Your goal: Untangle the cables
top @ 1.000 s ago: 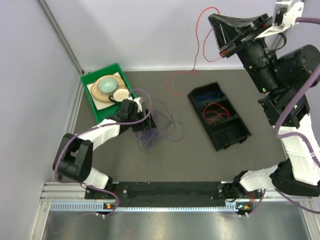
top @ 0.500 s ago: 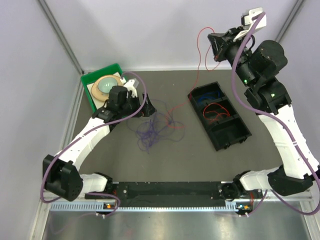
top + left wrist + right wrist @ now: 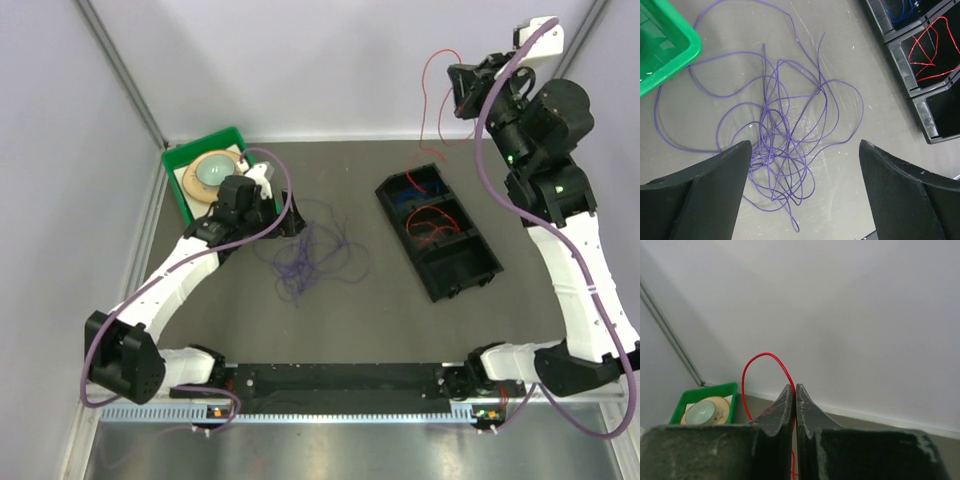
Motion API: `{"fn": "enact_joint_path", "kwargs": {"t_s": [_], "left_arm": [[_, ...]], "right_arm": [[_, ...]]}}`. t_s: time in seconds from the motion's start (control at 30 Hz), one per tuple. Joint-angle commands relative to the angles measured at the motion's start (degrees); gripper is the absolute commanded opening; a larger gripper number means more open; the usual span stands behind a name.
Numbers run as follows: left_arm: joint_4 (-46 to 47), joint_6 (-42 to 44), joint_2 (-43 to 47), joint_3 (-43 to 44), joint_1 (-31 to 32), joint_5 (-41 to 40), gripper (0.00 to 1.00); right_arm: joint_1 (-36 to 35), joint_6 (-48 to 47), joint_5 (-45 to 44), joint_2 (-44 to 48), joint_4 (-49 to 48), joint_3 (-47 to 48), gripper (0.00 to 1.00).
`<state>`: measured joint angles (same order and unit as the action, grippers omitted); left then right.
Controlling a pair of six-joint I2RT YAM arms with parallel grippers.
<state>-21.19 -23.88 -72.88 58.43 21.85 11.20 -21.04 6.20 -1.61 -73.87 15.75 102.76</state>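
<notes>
Our left gripper (image 3: 805, 145) hangs wide above the purple cables (image 3: 772, 150), tangled between its fingers; our right gripper (image 3: 794, 390) pinches a red cable (image 3: 764, 354). Light, limp stuff, we judge: best pinched at an outer loop.

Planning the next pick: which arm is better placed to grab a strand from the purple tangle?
Left, probably. The left end effector hangs open over the purple tangle; the right end effector is shut on a red cable, raised high.
</notes>
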Motion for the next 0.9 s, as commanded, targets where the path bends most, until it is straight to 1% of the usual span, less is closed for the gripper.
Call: {"fn": "enact_joint_path", "kwargs": {"t_s": [0.0,0.43,0.73,0.87], "left_arm": [[0.71,0.41,2.74,-0.16,-0.14,-1.27,0.93],[-0.61,0.85,3.10,-0.69,-0.14,-1.97,0.93],[-0.69,0.94,3.27,-0.60,-0.14,-1.97,0.93],[0.89,0.51,2.66,-0.87,-0.14,3.55,0.93]], "right_arm": [[2.92,-0.75,0.20,0.74,-1.77,0.42,0.00],[8.11,1.62,1.34,1.62,-3.00,-5.63,0.00],[13.30,3.64,3.80,3.81,-4.58,-10.99,0.00],[15.32,4.44,4.85,4.17,-5.02,-12.23,0.00]]}}
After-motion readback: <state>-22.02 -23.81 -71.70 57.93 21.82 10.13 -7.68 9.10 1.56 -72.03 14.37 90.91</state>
